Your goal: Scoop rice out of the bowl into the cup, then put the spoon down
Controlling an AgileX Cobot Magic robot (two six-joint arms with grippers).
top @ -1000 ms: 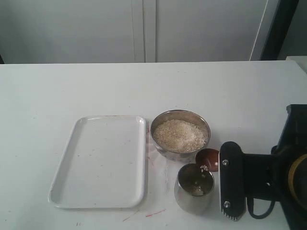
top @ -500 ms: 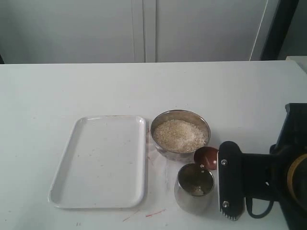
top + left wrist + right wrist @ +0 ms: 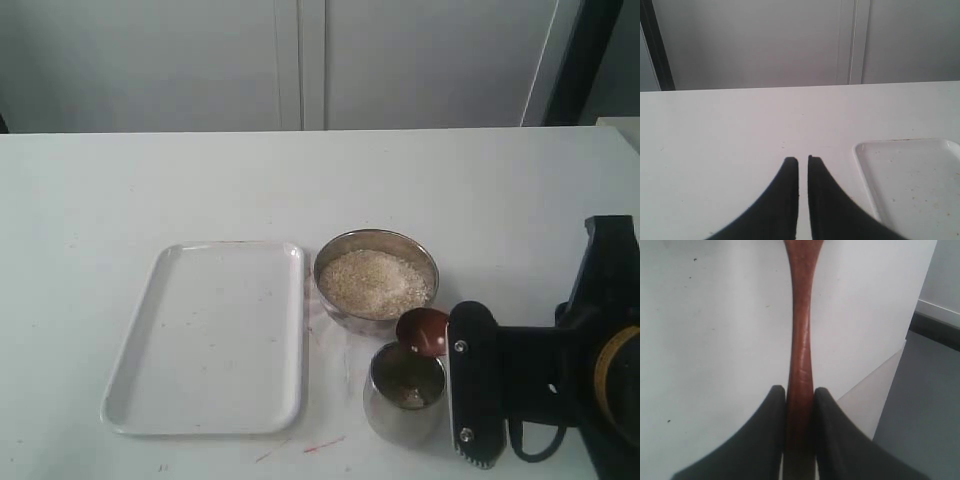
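Observation:
The steel bowl (image 3: 328, 262) holds a pale heap of rice (image 3: 375, 282) at the table's middle right. Just in front of it stands the steel cup (image 3: 405, 405), with a few grains on its bottom. The dark wooden spoon (image 3: 422, 331) hangs with its oval bowl tipped over the cup's far rim. My right gripper (image 3: 470, 388) is to the right of the cup, shut on the spoon's slim handle (image 3: 800, 340) between both black fingers (image 3: 771, 425). My left gripper (image 3: 801, 160) is slightly open and empty above bare table.
A white rectangular tray (image 3: 205, 340) lies left of the bowl and cup; its corner (image 3: 910, 180) shows in the left wrist view. Red marks (image 3: 323, 443) lie on the table in front of the cup. The table's right edge (image 3: 900, 365) is near my right gripper.
My right gripper has shifted a little to the left with the spoon. The spoon's bowl has moved left over the cup, and the grains seen on it earlier are gone.

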